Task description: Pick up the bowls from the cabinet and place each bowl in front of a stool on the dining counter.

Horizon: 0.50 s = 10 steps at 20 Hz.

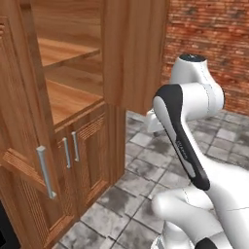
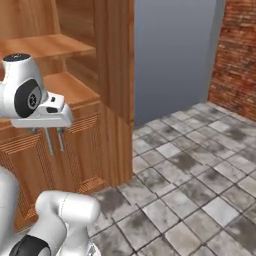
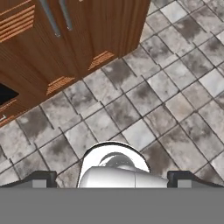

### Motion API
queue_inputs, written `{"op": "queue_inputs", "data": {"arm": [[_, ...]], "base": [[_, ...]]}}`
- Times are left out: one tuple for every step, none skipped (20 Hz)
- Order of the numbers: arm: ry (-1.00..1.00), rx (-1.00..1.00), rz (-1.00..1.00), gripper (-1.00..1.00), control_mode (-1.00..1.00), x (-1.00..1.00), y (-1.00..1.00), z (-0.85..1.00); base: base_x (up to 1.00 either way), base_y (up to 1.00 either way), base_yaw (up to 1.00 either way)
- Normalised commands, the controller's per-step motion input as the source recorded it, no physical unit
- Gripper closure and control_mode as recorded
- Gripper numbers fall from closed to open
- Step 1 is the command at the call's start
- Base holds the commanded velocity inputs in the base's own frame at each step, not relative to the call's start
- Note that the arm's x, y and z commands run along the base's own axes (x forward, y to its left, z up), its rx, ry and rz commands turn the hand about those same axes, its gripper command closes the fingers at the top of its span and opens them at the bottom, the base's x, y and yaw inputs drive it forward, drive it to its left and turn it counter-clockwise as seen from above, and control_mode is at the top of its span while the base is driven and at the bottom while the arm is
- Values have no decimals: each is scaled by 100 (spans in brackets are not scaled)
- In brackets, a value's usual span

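The cabinet (image 1: 73, 97) fills the left half of the left base view, its upper doors swung open on bare plank shelves (image 1: 65, 99) — no bowl can be seen on the parts of them that show, so where the bowls sit cannot be told from here. In the hand view the gripper (image 3: 112, 177) points down at the grey floor tiles (image 3: 175, 87), jaws spread as wide as they go and holding nothing, with the lower doors and their bar handles (image 3: 57, 17) at the upper left of the frame.

The step in hand looks like the approach to the shelves (nothing is picked up yet). To do it well, the hand should rise and tip from floor-facing toward level, so its camera takes in the shelf boards before any reach. The open door (image 1: 22, 121) at the left edge of the left base view stands close — worth swinging clear of. Jaws are best kept wide until a bowl rim lies between them.
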Motion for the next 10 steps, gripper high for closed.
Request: {"op": "queue_inputs", "data": {"arm": [[0, 0, 0, -100, 100, 0, 0, 0], [0, 0, 0, -100, 100, 0, 0, 0], [0, 0, 0, -100, 100, 0, 0, 0], [0, 0, 0, -100, 100, 0, 0, 0], [0, 0, 0, -100, 100, 0, 0, 0], [0, 0, 0, -100, 100, 0, 0, 0], [0, 0, 0, -100, 100, 0, 0, 0], [0, 0, 0, -100, 100, 0, 0, 0], [0, 0, 0, -100, 100, 0, 0, 0], [0, 0, 0, -100, 100, 0, 0, 0]], "base": [[71, -11, 47], [78, 0, 45], [79, 0, 43], [71, 0, 42], [67, 0, 41], [66, 4, 39], [63, 14, 39], [59, 24, 39], [53, 33, 37], [49, 36, 32]]}}
